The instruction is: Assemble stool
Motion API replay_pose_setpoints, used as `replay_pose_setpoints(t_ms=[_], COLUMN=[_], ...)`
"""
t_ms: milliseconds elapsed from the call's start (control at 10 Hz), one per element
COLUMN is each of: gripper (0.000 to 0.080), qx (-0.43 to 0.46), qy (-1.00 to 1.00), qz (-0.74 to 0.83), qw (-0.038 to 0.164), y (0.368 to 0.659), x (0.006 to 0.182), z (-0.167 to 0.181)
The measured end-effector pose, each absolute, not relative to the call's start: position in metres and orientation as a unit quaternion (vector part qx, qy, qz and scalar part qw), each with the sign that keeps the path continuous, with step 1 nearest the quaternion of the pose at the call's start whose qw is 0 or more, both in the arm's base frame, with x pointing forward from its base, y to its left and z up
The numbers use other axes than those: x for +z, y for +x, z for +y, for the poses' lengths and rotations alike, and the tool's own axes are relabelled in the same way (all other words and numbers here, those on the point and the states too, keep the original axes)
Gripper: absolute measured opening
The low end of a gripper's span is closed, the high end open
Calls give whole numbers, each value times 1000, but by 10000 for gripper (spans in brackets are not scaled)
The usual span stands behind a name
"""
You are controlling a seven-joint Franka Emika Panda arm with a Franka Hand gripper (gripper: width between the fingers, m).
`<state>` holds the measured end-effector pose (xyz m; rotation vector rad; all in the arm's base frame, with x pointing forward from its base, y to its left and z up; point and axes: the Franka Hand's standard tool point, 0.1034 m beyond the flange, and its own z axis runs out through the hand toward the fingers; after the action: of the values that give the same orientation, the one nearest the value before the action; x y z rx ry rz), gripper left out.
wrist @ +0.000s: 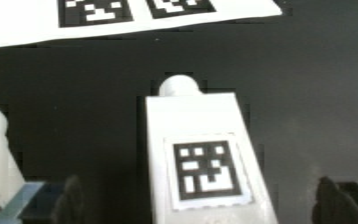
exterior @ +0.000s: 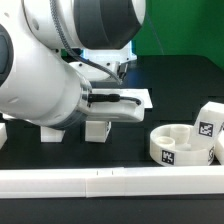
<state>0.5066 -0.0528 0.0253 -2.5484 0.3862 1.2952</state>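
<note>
Black tabletop, green backdrop. White robot arm bent low over table. Gripper wide open, holding nothing, jaws straddling white rectangular plastic leg block bearing square black-and-white tag, near marker board. White ring-shaped seat disc at exterior view's right.

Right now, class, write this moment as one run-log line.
end effector: open, above leg, no contact | leg: flat, tag up | seat: on table
</note>
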Motion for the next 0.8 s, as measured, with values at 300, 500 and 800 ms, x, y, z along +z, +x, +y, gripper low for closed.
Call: replay_pose_setpoints(t_ms=[300,500,800], gripper=[649,649,379], qx=[436,425,424], qy=[-882,-887,-888], qz=[128,129,127], qw=[127,124,123], y=[508,509,509], x=[16,10,8], z=[-51,-50,-48])
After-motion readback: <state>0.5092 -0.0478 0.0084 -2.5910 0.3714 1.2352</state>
